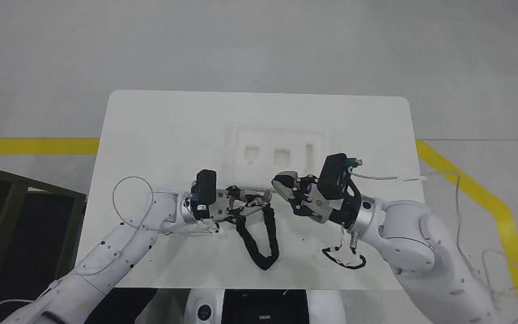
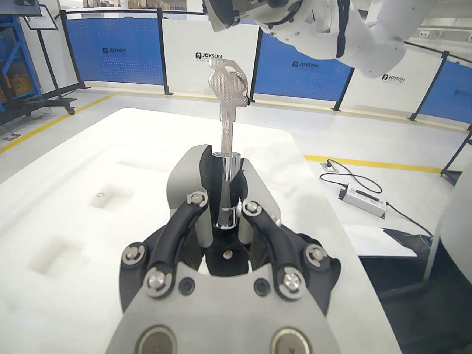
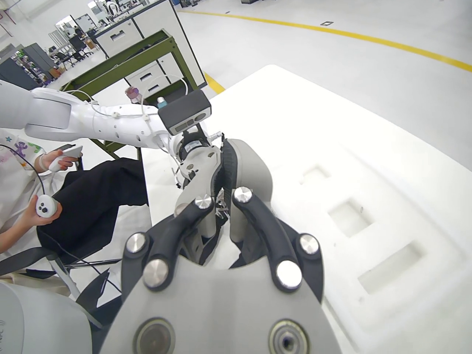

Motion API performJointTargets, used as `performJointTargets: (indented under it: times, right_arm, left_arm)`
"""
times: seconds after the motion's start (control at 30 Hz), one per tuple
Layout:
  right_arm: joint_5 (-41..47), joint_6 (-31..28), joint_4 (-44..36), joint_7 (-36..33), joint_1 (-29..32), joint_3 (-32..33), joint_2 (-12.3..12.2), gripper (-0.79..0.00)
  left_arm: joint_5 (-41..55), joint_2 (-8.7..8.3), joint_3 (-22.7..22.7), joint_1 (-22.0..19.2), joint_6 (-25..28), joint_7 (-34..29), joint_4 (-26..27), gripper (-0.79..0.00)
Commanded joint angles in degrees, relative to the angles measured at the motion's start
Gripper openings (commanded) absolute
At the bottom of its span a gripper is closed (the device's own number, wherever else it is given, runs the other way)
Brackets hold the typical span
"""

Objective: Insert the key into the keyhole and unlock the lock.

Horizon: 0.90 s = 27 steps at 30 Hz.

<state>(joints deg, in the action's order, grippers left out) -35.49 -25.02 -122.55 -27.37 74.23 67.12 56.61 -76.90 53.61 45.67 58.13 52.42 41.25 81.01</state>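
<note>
My left gripper [image 2: 225,158] is shut on a chrome lock cylinder [image 2: 226,193], holding it well above the table. A silver key [image 2: 228,86] is seated in the cylinder's keyhole, its head and a small ring sticking out free. The lock's black cable loop [image 1: 259,239] hangs from the left gripper [image 1: 241,200] onto the table. My right gripper [image 1: 281,183] hovers a short way beyond the key head without touching it. Its fingers [image 3: 247,171] are shut on nothing. The two grippers face each other near the table's middle.
A white foam tray [image 1: 279,134] with three shallow recesses lies just behind the grippers. A small black strap or cable [image 1: 344,257] hangs from the right arm. The white table [image 1: 162,130] has free room at the left and far side.
</note>
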Motion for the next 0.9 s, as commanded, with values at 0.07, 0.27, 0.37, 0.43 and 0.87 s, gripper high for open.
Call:
performJointTargets:
  times: [0.07, 0.27, 0.37, 0.43, 0.87]
  right_arm:
    - [-1.4, 0.1, 0.5, 1.6, -0.5, -1.7, 0.4, -0.785]
    - [-2.3, 0.2, 1.6, 2.6, -1.4, -3.0, 0.8, -0.785]
    - [-2.6, 0.4, 2.1, 3.3, -1.6, -3.1, 1.0, -0.785]
    - [-2.7, 0.4, 2.6, 3.9, -1.8, -3.0, 1.1, -0.785]
    - [-1.9, -0.8, 3.1, 2.5, -1.6, -3.9, 1.5, -0.785]
  left_arm:
    - [1.7, 0.9, -1.2, -0.7, 1.2, 0.4, -1.0, -0.785]
    - [2.3, 2.11, -2.4, -1.6, 2.3, 1.6, -2.7, -0.785]
    - [2.0, 2.53, -2.7, -1.9, 2.7, 2.2, -3.3, -0.785]
    - [1.7, 2.8, -2.8, -2.0, 2.9, 2.9, -3.6, -0.785]
    - [-0.7, 3.59, -2.0, -1.7, 3.4, 5.6, -4.4, -0.785]
